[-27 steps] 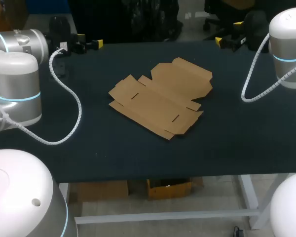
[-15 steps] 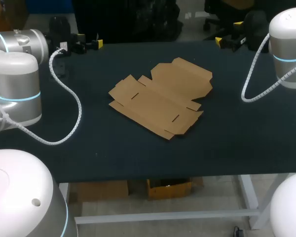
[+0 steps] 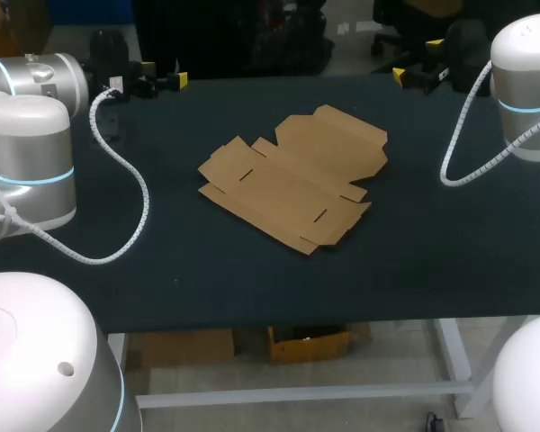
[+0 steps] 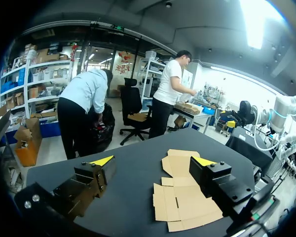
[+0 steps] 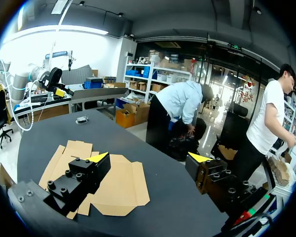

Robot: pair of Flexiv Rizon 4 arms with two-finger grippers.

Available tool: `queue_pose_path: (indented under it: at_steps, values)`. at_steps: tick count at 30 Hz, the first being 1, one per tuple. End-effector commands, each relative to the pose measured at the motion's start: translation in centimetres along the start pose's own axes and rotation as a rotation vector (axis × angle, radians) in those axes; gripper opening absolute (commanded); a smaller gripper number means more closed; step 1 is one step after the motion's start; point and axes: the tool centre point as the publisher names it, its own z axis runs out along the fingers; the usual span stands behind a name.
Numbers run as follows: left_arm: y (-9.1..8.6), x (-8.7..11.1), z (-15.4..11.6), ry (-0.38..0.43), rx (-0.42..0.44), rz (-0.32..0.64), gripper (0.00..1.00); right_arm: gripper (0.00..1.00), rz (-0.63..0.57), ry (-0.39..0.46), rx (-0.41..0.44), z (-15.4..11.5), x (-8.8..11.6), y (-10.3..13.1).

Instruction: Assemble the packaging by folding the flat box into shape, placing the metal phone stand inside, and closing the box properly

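Nothing looks done yet: the box point(image 3: 292, 175) lies flat and unfolded mid-frame in the head view, the stand lies on the table by the left arm, and the left gripper point(image 4: 153, 161) and right gripper point(image 5: 149, 157) both gape wide, empty.

The flat box point(image 3: 292, 184) is made of matt brown cardboard. The table point(image 3: 432, 261) is topped in dark, matt material. The left arm point(image 3: 27, 162) and right arm point(image 3: 526, 90) are cased in smooth, glossy shells.

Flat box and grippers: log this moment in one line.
flat cardboard box: unfolded, lying on table | left gripper: open, empty | right gripper: open, empty | folding: not started
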Motion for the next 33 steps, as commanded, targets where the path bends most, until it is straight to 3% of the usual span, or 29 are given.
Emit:
queue_pose_path:
  at_steps: [1,12,33]
  values:
    - [0.0,0.0,0.1,0.000,0.002,0.000,1.00,1.00,0.000,-0.002,-0.002,0.0,0.1,0.0]
    - [0.0,-0.1,0.0,-0.002,-0.005,-0.011,1.00,1.00,0.007,0.003,0.002,0.0,0.1,0.0]
    - [-0.1,0.1,-1.0,-0.042,-0.095,-0.111,1.00,1.00,0.170,0.075,0.120,-0.5,-0.1,0.2]
